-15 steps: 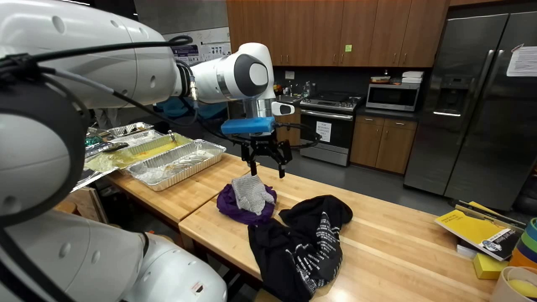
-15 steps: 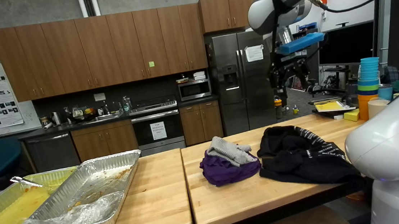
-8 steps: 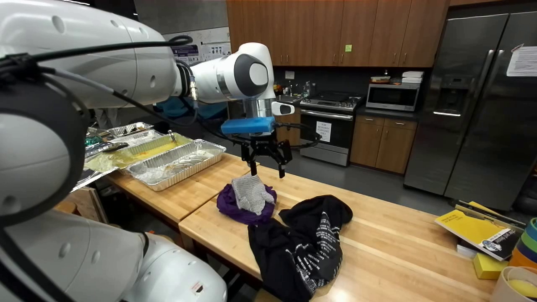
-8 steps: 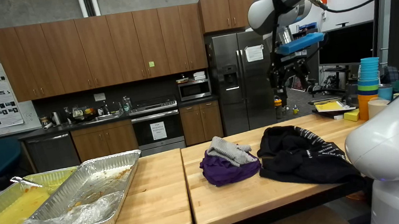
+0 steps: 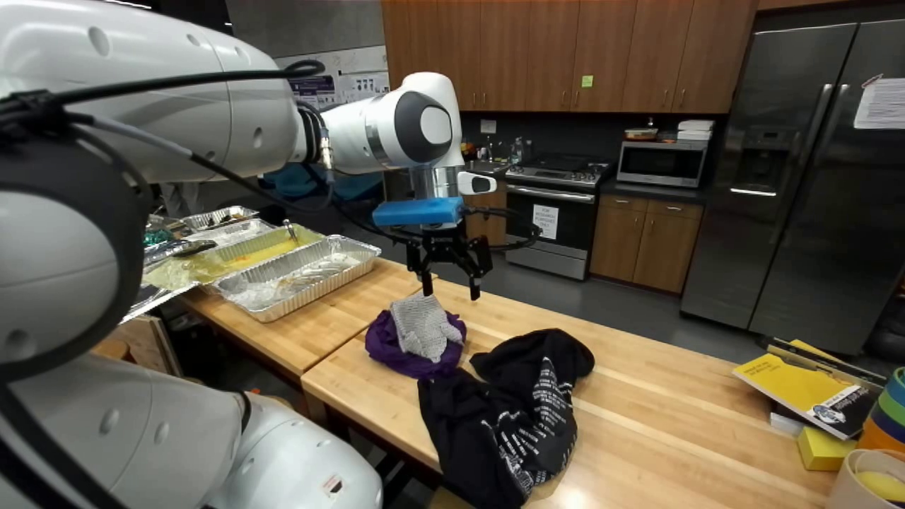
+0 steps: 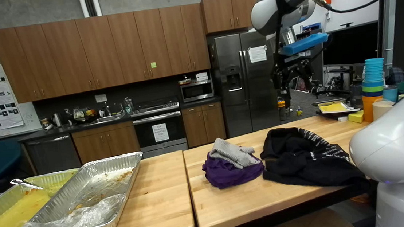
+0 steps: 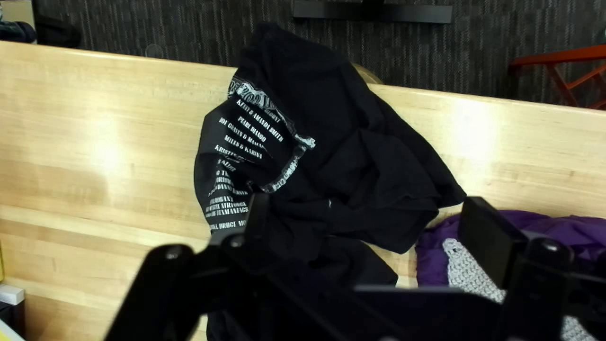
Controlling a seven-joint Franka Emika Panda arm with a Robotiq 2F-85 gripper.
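Observation:
My gripper (image 5: 451,290) hangs above the wooden table with its fingers spread wide and nothing between them. Below it, in an exterior view, a grey knitted cloth (image 5: 423,329) lies on top of a bunched purple cloth (image 5: 380,348). Beside them is a crumpled black garment with white lettering (image 5: 523,417). Seen from the wrist, the black garment (image 7: 331,118) spreads across the middle, partly behind the left finger. The purple cloth (image 7: 432,253) and grey cloth (image 7: 466,267) show at lower right, partly covered by the right finger.
Foil trays with food remains, such as the nearest foil tray (image 6: 113,223), stand on the adjoining table. Stacked cups (image 6: 372,80), a yellow block (image 6: 356,117) and a yellow book (image 5: 799,385) sit at the table's far end. The robot's base (image 6: 398,140) stands close by the edge.

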